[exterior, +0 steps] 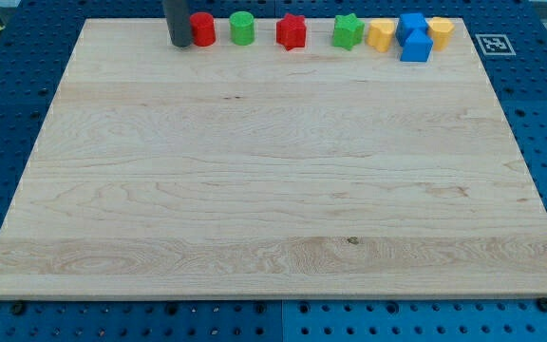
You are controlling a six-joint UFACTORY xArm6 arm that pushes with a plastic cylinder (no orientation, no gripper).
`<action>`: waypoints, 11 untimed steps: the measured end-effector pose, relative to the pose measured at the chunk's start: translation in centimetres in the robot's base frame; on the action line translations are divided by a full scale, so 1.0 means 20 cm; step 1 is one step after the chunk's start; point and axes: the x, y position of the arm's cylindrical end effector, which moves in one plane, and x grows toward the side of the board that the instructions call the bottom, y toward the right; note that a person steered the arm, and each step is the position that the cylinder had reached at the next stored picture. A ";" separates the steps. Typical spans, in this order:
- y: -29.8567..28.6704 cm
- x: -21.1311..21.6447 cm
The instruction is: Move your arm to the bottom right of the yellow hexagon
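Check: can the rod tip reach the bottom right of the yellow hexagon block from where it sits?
Probably yes. My tip is left of the red cylinder block; the bare wooden board below the row leads toward the yellow hexagon block.

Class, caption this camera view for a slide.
My tip beside the red cylinder, far left of the yellow hexagon on the wooden board.

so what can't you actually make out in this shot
- My rod: cut off by the view's top; only its lower end shows, my tip just left of the red cylinder.
- Yellow hexagon: its left part is hidden by the blue blocks, so the shape is uncertain.
- Blue blocks: they overlap; their shapes are unclear.
- Yellow block: too small to name its shape.
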 end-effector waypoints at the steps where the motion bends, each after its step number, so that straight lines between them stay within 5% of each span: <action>1: 0.00 0.02; 3: 0.20 0.31; 7: 1.58 0.62; 9: 2.16 0.35; 11: 2.17 -0.17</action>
